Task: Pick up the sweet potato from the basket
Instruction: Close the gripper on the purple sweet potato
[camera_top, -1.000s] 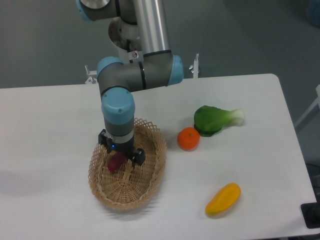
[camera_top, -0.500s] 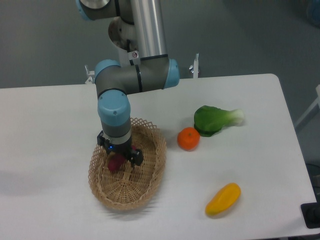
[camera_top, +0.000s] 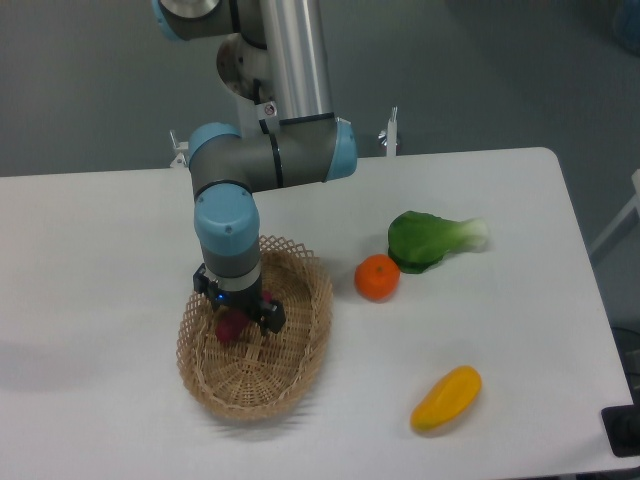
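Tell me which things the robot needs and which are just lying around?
Needed: small reddish-purple sweet potato, oval tan wicker basket, black two-finger gripper.
Just lying around: round orange, leafy green bok choy, yellow mango-shaped fruit.

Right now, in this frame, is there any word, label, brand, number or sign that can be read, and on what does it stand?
None can be read.
A small white sticker with a red mark sits on the grey robot arm near its joint; too small and blurred to read.
The oval tan wicker basket, round orange fruit, green leafy vegetable, yellow mango-shaped fruit and white table show no text.
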